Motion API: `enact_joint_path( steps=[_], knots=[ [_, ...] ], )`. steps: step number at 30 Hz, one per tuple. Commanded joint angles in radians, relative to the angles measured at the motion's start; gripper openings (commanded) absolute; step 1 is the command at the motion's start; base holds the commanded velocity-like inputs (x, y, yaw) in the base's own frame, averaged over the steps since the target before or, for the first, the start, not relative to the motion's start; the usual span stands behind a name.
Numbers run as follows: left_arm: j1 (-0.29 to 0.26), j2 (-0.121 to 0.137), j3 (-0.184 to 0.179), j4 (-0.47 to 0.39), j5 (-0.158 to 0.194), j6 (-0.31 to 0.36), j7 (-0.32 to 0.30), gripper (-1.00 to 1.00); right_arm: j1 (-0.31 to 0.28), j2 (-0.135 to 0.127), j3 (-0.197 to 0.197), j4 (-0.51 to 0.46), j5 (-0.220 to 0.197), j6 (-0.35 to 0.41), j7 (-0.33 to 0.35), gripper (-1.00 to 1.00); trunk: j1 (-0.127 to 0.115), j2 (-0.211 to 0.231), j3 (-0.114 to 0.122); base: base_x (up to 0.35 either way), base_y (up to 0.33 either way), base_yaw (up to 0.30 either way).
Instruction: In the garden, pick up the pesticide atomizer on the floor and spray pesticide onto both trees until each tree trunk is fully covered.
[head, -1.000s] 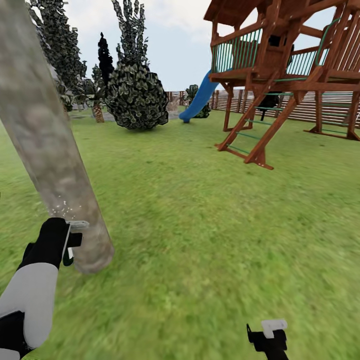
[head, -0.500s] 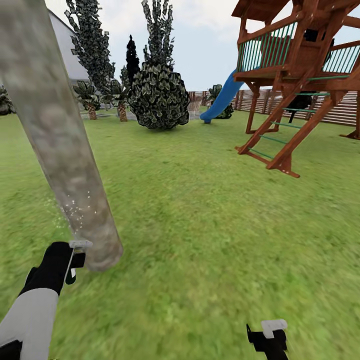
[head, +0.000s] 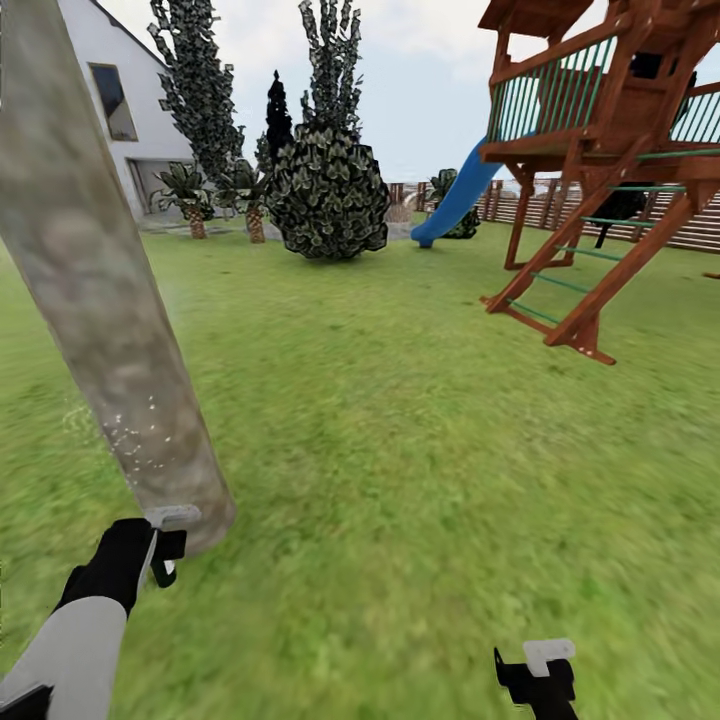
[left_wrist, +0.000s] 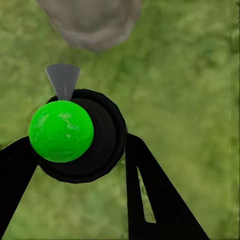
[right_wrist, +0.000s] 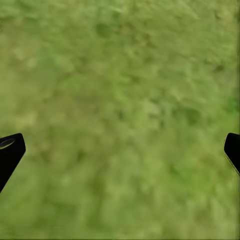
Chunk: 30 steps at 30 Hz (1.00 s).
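Note:
A thick, mottled grey-brown tree trunk leans up from the grass at the left, with white spray specks on its lower part. My left gripper sits just in front of the trunk's base, shut on the pesticide atomizer. In the left wrist view the atomizer is a black body with a bright green round top, and its grey nozzle points at the trunk base. My right gripper hangs low at the right over bare grass, open, with its fingertips far apart.
A wooden play tower with a blue slide stands at the right rear. A round bush, tall narrow trees, small palms and a white house lie far back. Open lawn spreads ahead.
The camera has swung left, bringing the house into view. My left gripper with the atomizer has drawn back and lower against the trunk base. The right gripper keeps its place.

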Motion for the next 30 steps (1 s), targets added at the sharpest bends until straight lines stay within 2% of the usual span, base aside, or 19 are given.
enact_joint_path(
  steps=[1, 3, 15, 18, 21, 25, 30],
  knots=[
    [-0.001, -0.012, 0.002, -0.004, -0.019, 0.002, -0.009, -1.00, 0.000, 0.000, 0.009, 0.000, -0.008, -0.002, -0.002, 1.00, 0.000, 0.000, -0.001, 0.121, -0.258, 0.246],
    [-0.001, -0.020, 0.001, -0.010, -0.022, 0.002, -0.009, -1.00, 0.000, 0.000, 0.009, 0.001, -0.007, -0.002, -0.002, 1.00, 0.000, 0.000, -0.001, 0.161, -0.245, 0.268],
    [-0.001, -0.022, -0.003, -0.013, -0.028, -0.002, -0.008, -1.00, 0.000, -0.002, 0.009, 0.002, -0.007, -0.002, -0.004, 1.00, 0.000, 0.000, -0.001, 0.242, -0.221, 0.277],
    [-0.001, -0.022, -0.003, -0.014, -0.029, 0.000, 0.003, -1.00, 0.000, 0.000, 0.010, 0.001, -0.007, -0.002, -0.004, 1.00, 0.000, 0.000, -0.001, 0.057, -0.277, 0.277],
    [-0.001, -0.023, -0.003, -0.007, -0.024, 0.005, 0.061, -1.00, 0.000, 0.000, 0.010, 0.000, -0.008, -0.002, -0.004, 1.00, 0.000, 0.000, -0.001, 0.005, -0.285, 0.277],
    [-0.001, -0.047, -0.002, -0.008, -0.023, 0.003, 0.068, -1.00, 0.000, 0.000, 0.010, 0.000, -0.008, -0.001, -0.005, 1.00, 0.000, 0.000, -0.001, 0.000, -0.286, 0.277],
    [-0.001, -0.045, -0.003, -0.011, -0.022, 0.002, 0.069, -1.00, 0.000, 0.000, 0.010, 0.000, -0.007, -0.001, -0.005, 1.00, 0.000, 0.000, -0.001, 0.049, -0.284, 0.277]
  ],
)
